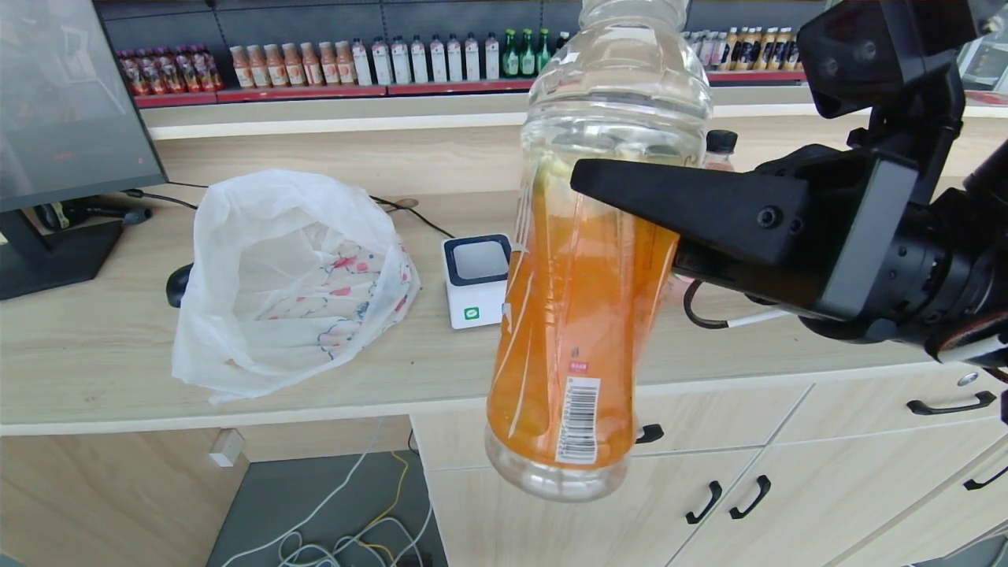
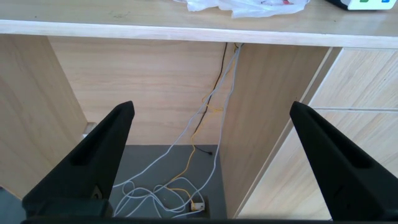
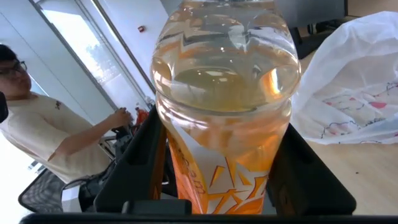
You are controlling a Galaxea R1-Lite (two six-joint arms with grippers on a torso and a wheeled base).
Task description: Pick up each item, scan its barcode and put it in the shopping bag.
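- The right gripper [image 1: 600,206] is clamped on the orange drink bottle [image 1: 583,315], which is held up in the air right in front of the head camera.
- In the head view one black finger is laid across the bottle's front and the other is hidden behind it. In the right wrist view the fingers [image 3: 142,163] are seen pressed on opposite sides.
- The bottle is tipped a bit, neck toward 1 o'clock and base toward 7. It's clear plastic, with orange liquid up to about the shoulder.
- A white barcode sticker [image 1: 577,420] is turned to the head camera low on the bottle, with a small red tag [image 1: 579,366] just above. The print is too small to be read.
- The shopping bag [image 1: 291,276], thin, white and open-mouthed, is slumped on the counter [image 1: 94,339] at 9 o'clock from the bottle. The white scanner [image 1: 476,279], marked with a green icon, is set just beside the bag.
- The left gripper [image 2: 211,112] is held low under the counter edge with its fingers spread wide, and cables [image 2: 161,193] are seen on the floor beyond.
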